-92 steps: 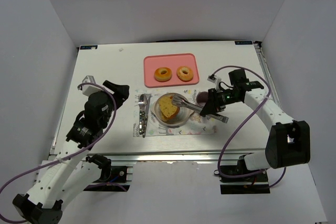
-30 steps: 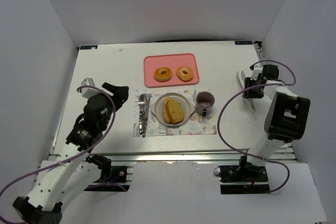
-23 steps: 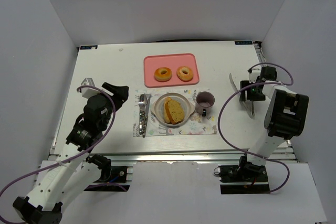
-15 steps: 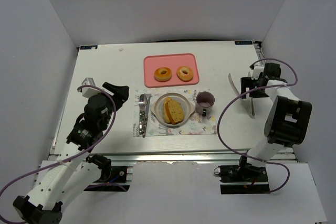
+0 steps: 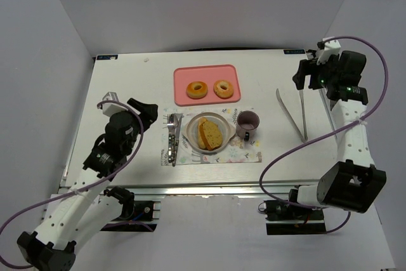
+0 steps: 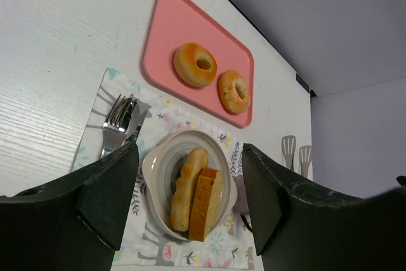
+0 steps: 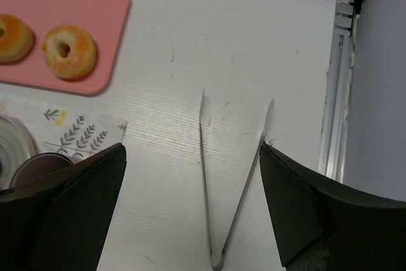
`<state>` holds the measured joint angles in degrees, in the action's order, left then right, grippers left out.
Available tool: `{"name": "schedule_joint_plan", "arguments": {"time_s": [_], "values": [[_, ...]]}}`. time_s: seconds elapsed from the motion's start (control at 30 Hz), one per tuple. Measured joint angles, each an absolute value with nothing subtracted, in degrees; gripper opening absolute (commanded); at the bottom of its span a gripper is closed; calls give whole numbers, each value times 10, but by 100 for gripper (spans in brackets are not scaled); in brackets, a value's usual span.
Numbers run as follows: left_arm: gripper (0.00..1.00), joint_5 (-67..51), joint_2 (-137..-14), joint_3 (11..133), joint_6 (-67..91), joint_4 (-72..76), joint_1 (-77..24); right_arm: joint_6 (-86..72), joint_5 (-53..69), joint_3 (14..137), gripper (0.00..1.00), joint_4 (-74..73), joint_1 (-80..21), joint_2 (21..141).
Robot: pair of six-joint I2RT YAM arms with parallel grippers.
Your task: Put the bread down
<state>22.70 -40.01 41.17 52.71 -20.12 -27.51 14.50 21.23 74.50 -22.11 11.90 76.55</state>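
The bread (image 5: 208, 133), two golden pieces side by side, lies in a shallow pale bowl (image 5: 189, 132) at the middle of a flowered placemat (image 5: 244, 152) on the desk (image 5: 127, 80). A fork and knife (image 5: 172, 138) lie on the mat just left of the bowl, and a purple mug (image 5: 247, 122) stands just right of it. Behind the mat, a pink tray (image 5: 181, 74) carries two donuts (image 5: 196, 89). Metal tongs (image 5: 298, 115) lie on the bare desk well to the right. The right gripper (image 7: 191, 150) hangs above them, spread wide and empty. The left gripper (image 6: 190, 150) hovers left of the mat, also wide apart, holding nothing.
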Motion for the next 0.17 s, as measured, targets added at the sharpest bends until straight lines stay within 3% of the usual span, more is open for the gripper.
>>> {"name": "schedule_joint_plan", "arguments": {"time_s": [0.17], "values": [[76, 224, -402, 412, 525, -197, -275, 110, 215, 745, 89, -225, 101, 767]]}}
